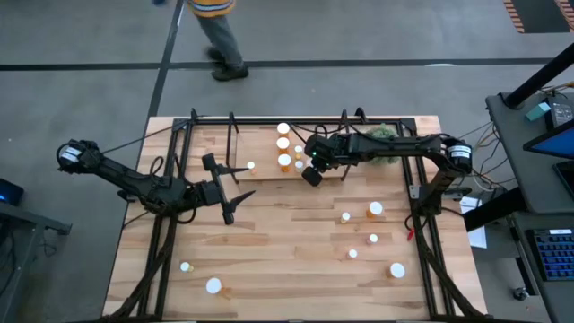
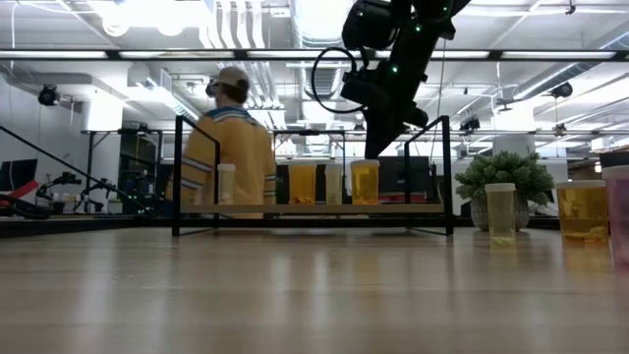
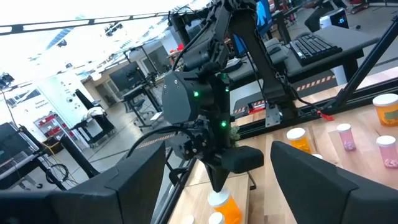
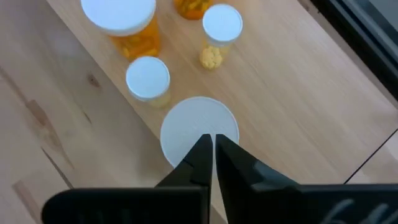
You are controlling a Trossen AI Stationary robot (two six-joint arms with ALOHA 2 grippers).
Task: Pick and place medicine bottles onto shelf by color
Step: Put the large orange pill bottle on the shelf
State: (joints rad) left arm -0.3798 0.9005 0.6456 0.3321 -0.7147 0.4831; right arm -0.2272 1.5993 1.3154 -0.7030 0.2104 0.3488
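The shelf (image 1: 224, 148) stands at the table's far middle and holds several white-capped bottles (image 1: 283, 144), some orange. In the low view they stand upright in a row on the shelf board (image 2: 295, 208). My right gripper (image 1: 310, 172) is shut and points down just over the white cap (image 4: 199, 130) of an orange bottle (image 2: 365, 184) at the row's right end. My left gripper (image 1: 240, 184) hangs open and empty beside the shelf's near edge; its wrist view looks at my right gripper (image 3: 214, 180). Loose bottles (image 1: 375, 209) stand on the table. My right gripper's shut fingertips (image 4: 211, 142) point down from above over the middle of the upright bottle's white cap (image 4: 186, 124). I cannot tell whether they touch it. The bottle stands on the shelf board.
Several loose bottles stand at the table's near right (image 1: 396, 269) and two at the near left (image 1: 213, 285). A green spiky plant (image 1: 384, 135) sits at the far right, under my right arm. Black frame rails (image 1: 161, 251) run along both table sides. A person (image 2: 231, 147) is beyond the far edge.
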